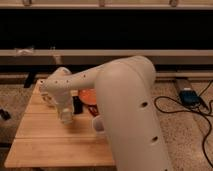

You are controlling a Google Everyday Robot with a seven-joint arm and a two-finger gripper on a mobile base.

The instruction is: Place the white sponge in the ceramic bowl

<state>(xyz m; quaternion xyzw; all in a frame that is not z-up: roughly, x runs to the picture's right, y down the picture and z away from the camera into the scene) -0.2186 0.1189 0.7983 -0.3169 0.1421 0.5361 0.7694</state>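
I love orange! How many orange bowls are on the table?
1. The ceramic bowl sits near the middle of the wooden table, partly behind the arm, which could hide others. The gripper hangs just left of it.

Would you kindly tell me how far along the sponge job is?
Done: nothing that shows; the visible part of the bowl holds no sponge. In hand: the gripper is above the table, left of the bowl, beside a black block. The sponge is hidden, so a grasp cannot be confirmed. Left: carrying it to the bowl and releasing.
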